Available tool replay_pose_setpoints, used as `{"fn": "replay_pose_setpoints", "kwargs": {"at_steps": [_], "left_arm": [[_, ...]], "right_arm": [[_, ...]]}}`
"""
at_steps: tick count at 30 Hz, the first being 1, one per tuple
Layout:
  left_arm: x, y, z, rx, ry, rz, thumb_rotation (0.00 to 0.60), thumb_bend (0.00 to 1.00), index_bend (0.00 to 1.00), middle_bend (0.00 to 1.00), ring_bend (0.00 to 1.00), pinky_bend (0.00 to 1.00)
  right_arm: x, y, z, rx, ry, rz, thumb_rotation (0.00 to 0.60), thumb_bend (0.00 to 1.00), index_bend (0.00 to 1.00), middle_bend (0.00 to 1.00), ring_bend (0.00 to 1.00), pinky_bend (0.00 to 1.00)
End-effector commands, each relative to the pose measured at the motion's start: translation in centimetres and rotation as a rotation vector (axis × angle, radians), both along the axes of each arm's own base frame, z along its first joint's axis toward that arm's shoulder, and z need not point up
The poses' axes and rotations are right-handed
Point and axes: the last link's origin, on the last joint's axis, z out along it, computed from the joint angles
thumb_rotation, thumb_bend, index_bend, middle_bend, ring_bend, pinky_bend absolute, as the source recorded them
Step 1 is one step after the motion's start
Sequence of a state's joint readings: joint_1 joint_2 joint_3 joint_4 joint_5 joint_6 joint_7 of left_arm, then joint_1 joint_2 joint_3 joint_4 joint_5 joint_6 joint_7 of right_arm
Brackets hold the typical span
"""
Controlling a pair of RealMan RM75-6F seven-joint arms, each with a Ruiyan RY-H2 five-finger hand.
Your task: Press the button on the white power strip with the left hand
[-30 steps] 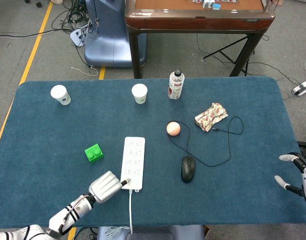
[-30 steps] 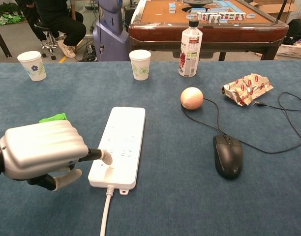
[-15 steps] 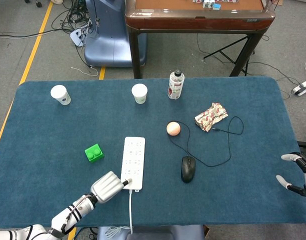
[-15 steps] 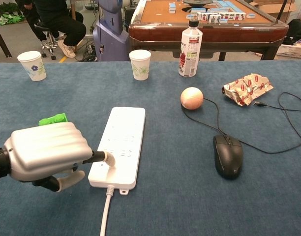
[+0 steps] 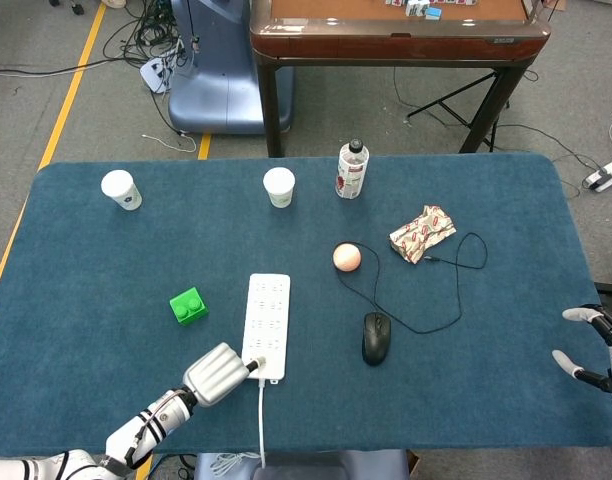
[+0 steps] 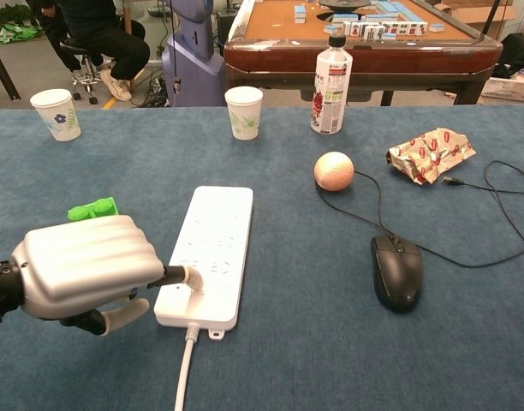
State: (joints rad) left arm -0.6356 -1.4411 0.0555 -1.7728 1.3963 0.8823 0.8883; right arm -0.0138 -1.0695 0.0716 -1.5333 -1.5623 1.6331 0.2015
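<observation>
Your left hand (image 6: 86,270) is holding still | fingers curled, one fingertip (image 6: 190,276) extended onto white power strip (image 6: 210,251) to press button | right hand (image 5: 598,345) idle, fingers spread.

The table (image 6: 467,342) wears a matt blue cloth with a fine nap. The white power strip (image 6: 211,253) is smooth plastic, faintly glossy. The left hand (image 6: 82,270) has a satin silver shell. At the right, the mouse (image 6: 396,271) is glossy black plastic; the far-right wrapper (image 6: 429,154) is crinkled, matt printed paper.
</observation>
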Motion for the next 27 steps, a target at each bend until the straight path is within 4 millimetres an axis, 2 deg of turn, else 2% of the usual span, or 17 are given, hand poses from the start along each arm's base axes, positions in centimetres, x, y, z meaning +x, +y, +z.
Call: {"fn": "replay_pose_setpoints", "kwargs": {"at_steps": [1, 6, 13, 20, 23, 27], "left_arm": [[0.1, -0.1, -0.1, -0.001, 0.007, -0.006, 0.6, 0.59, 0.26, 1.0, 1.0, 1.0], [0.6, -0.2, 0.3, 0.005, -0.027, 0.003, 0.6, 0.59, 0.25, 1.0, 1.0, 1.0], [1.0, -0.8, 2.3, 0.024, -0.068, -0.01, 0.6, 0.59, 0.24, 1.0, 1.0, 1.0], [-0.1, -1.0, 4.6, 0.072, -0.118, 0.037, 0.6, 0.59, 0.24, 0.99, 0.99, 1.0], [-1.1, -0.6, 6.0, 0.111, -0.159, 0.074, 0.6, 0.59, 0.22, 0.93, 0.94, 1.0], [-2.8, 0.1, 8.0, 0.174, -0.219, 0.133, 0.6, 0.59, 0.21, 0.81, 0.78, 0.99]], "right_arm": [[0.0, 0.0, 0.0, 0.001, 0.002, -0.001, 0.6, 0.1, 0.38, 0.39, 0.39, 0.49], [0.0, 0.0, 0.1, -0.003, -0.005, 0.0, 0.6, 0.1, 0.38, 0.39, 0.39, 0.49], [0.0, 0.0, 0.1, -0.003, -0.007, 0.004, 0.6, 0.1, 0.38, 0.39, 0.39, 0.49], [0.1, 0.0, -0.2, 0.008, 0.008, 0.005, 0.6, 0.1, 0.38, 0.39, 0.39, 0.49], [0.1, -0.1, -0.4, 0.011, 0.016, 0.001, 0.6, 0.09, 0.38, 0.39, 0.39, 0.49], [0.2, -0.3, -0.7, 0.018, 0.027, -0.006, 0.6, 0.09, 0.38, 0.39, 0.39, 0.49]]}}
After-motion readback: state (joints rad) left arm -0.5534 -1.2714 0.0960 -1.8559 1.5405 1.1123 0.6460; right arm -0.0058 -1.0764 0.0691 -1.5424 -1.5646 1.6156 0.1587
